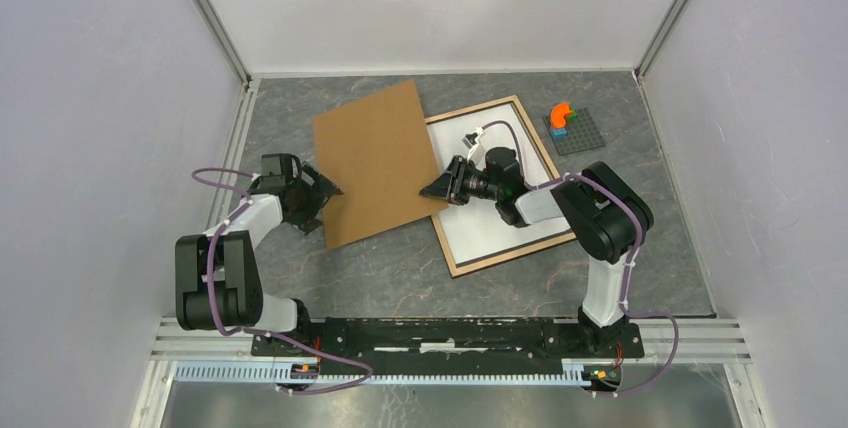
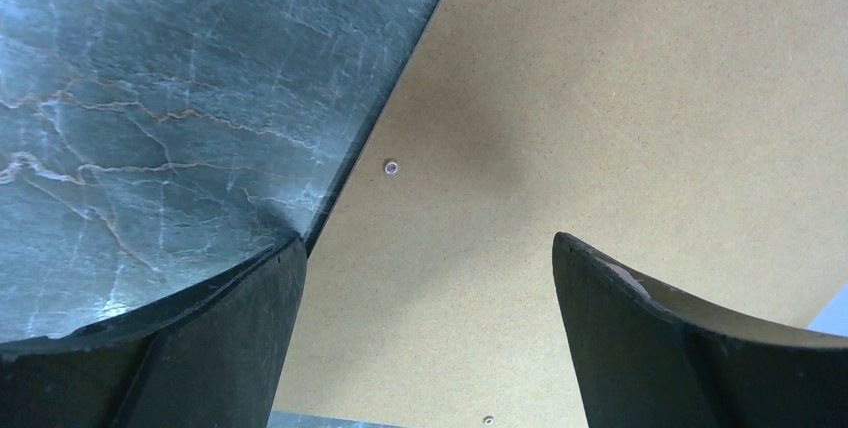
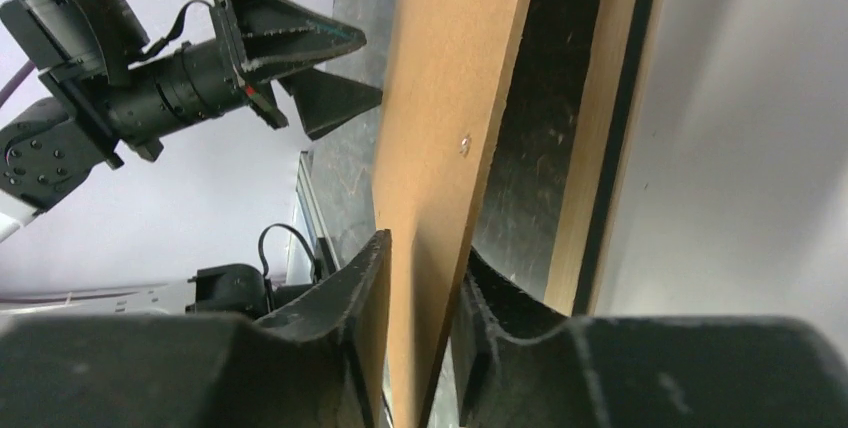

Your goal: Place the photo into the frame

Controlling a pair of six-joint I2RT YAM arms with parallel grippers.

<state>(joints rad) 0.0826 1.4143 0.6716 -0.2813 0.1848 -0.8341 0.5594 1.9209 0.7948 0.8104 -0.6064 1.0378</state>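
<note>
Robot lab cell — pale panel walls [image 1: 90, 98], aluminium corner posts [image 1: 211, 13], marble-patterned table [image 1: 400, 270], black mounting rail [image 1: 440, 334]

Overhead looks down; wrists close (all share panel [image 1: 375, 163]).
</note>
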